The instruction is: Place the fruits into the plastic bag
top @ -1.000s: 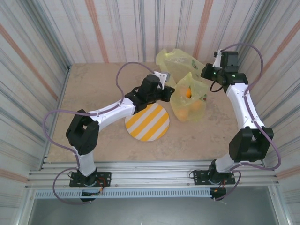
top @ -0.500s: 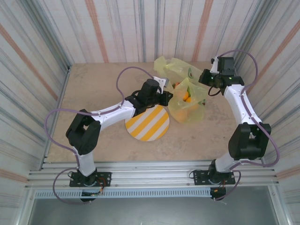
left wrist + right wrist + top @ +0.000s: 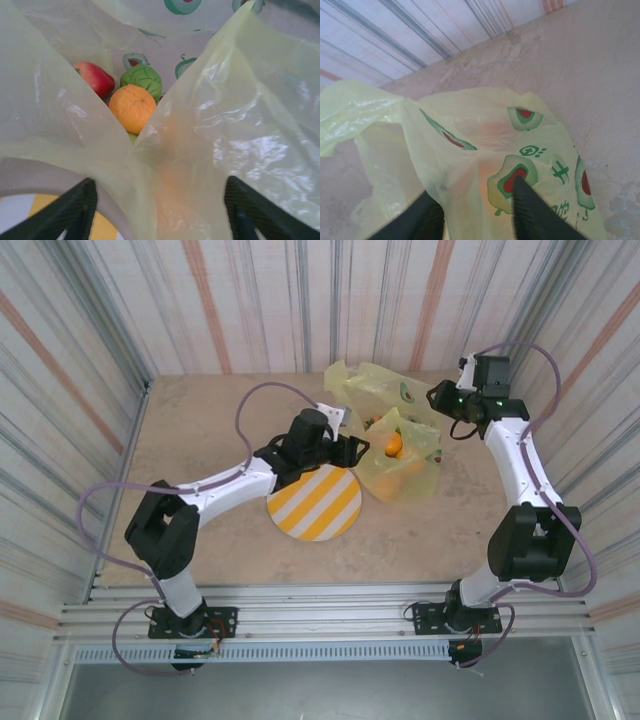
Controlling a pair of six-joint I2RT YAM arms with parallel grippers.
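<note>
yellow-green plastic bag [image 3: 400, 455] slumped on the desk [image 3: 200, 440] just beside the striped plate [image 3: 314, 502], orange fruit [image 3: 132, 107], red fruit [image 3: 94, 78] and green fruit [image 3: 142, 80] seen bunched inside it, left fingers [image 3: 75, 210] spread wide, loose bag film draped between, right fingers [image 3: 530, 210] partly parted over the bag, nothing gripped
</note>
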